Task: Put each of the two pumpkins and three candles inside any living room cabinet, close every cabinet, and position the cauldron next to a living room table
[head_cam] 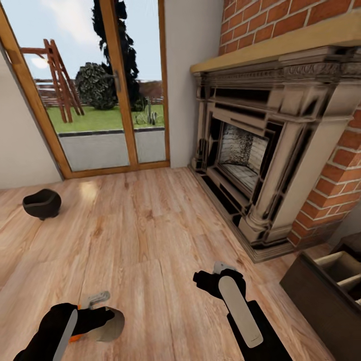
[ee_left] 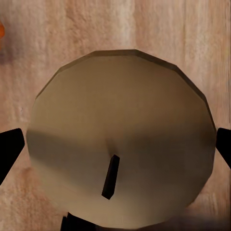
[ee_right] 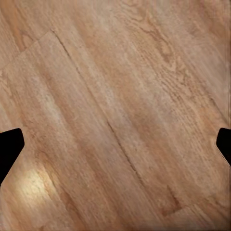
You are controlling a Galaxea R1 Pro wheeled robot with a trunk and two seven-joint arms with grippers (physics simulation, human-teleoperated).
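A beige candle (ee_left: 120,144) with a dark wick sits right between my left gripper's fingertips (ee_left: 9,149), with a thin gap at each side. In the head view my left gripper (head_cam: 103,311) is open low over the floor at the bottom left, with the candle (head_cam: 113,327) at its tip. A sliver of an orange pumpkin (head_cam: 75,337) peeks out beside that arm. The black cauldron (head_cam: 41,203) stands on the floor at the far left. My right gripper (head_cam: 214,276) hangs open over bare planks. The dark cabinet (head_cam: 321,301) is at the bottom right, with a pale compartment (head_cam: 341,265) open.
A stone fireplace (head_cam: 250,160) in a brick wall fills the right side, its base reaching out onto the floor. Glass patio doors (head_cam: 100,100) close off the far side. Open wood floor (head_cam: 150,225) lies between the cauldron and the fireplace.
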